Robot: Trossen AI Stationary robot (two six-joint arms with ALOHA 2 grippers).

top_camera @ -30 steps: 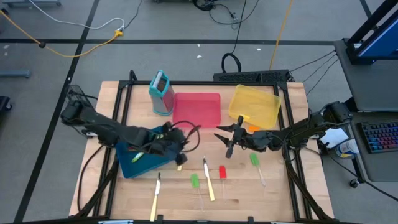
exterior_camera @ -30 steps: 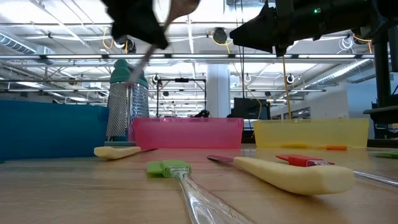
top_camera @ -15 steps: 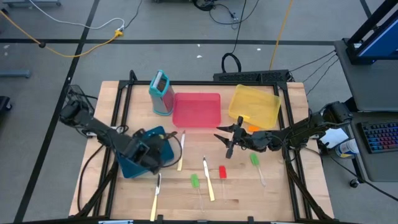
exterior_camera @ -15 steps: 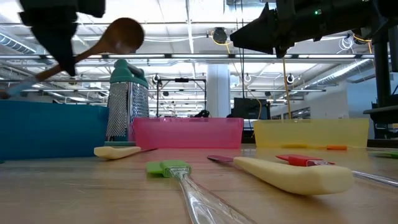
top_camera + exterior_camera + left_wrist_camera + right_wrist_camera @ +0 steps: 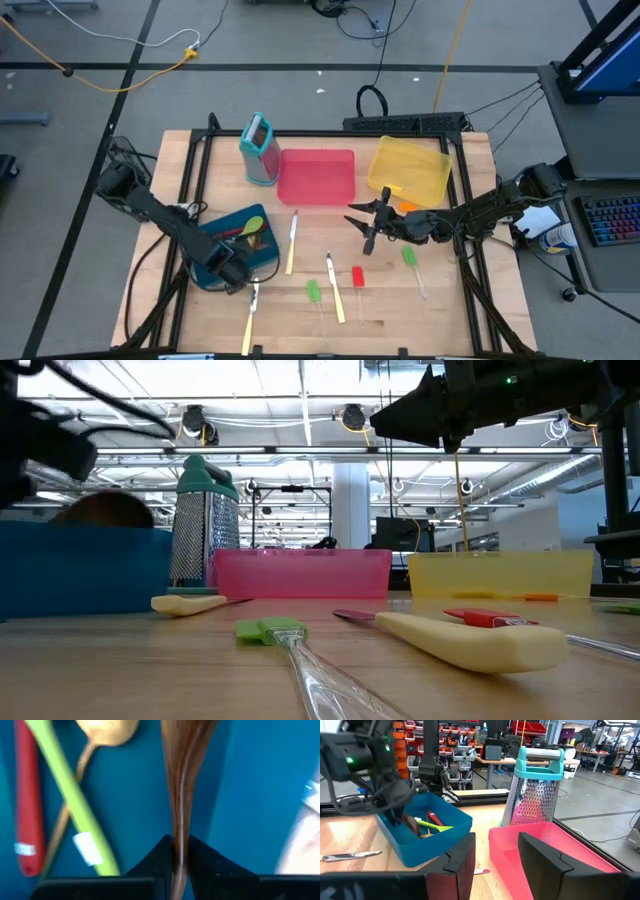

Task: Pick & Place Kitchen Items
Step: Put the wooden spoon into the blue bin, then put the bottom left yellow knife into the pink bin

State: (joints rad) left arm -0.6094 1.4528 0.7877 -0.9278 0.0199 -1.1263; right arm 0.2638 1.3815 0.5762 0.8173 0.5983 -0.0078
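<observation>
While the left gripper [image 5: 180,846] pinches the dark wooden spoon [image 5: 182,780] by its handle, the spoon lies over the blue tray [image 5: 427,851], long axis running straight out from the fingers. Inside the tray are one red utensil [image 5: 25,810], one green [image 5: 70,805] and one pale wooden spoon [image 5: 102,732]. Right of the tray are two cream-handled knives [image 5: 291,243], two green spatulas [image 5: 313,291] and one red piece [image 5: 357,277]. The right gripper [image 5: 365,235] hovers farther right, fingers apart, empty.

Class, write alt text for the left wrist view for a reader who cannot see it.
The left gripper pinches a wooden spoon by its handle above the blue tray. A green utensil, a red one and a golden spoon lie inside.
</observation>
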